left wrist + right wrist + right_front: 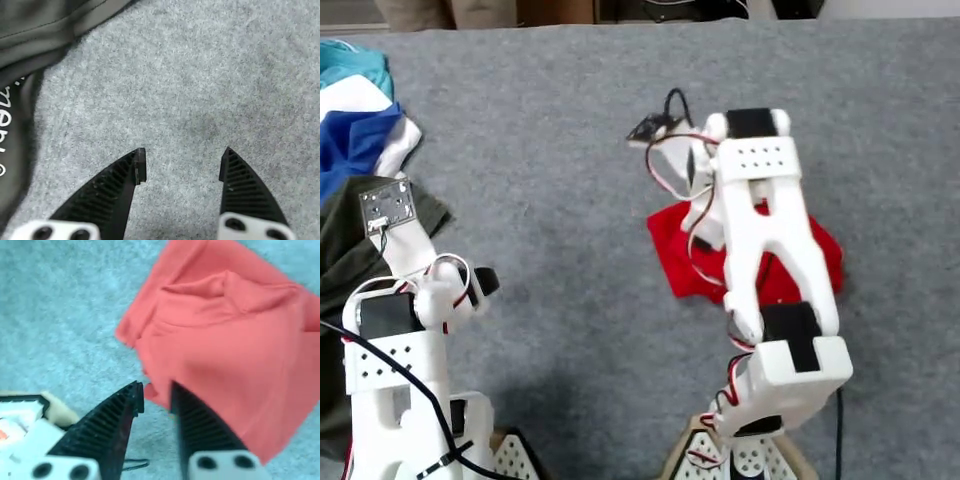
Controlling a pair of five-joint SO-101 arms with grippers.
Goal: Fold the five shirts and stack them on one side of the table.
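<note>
Nearest the robot's base, the left pincer (182, 162) hangs with its jaws wide apart over the bare grey felt of the tabletop (550, 150). It holds nothing and sits just beside the hem of a dark shirt (40, 30) with white lettering, placed, it seems, to take that garment up when its turn comes. Across the tabletop, the right pincer (155, 390) has its jaws slightly open above the edge of the red shirt (225, 340), which lies crumpled and partly doubled over on the middle-right of the felt. The pincer looks meant to grip the edge and draw the cloth flat or turn a fold, though no neat fold is made yet. From above, the right arm and its looping wires (670, 160) cover much of the red shirt's middle. Farther off, at the left edge, a blue shirt (355, 145), a white shirt (355, 95) and a teal shirt (355, 60) lie heaped unfolded beyond the dark one, well apart from the red. By this showing the task is at an early stage, with four garments waiting.
</note>
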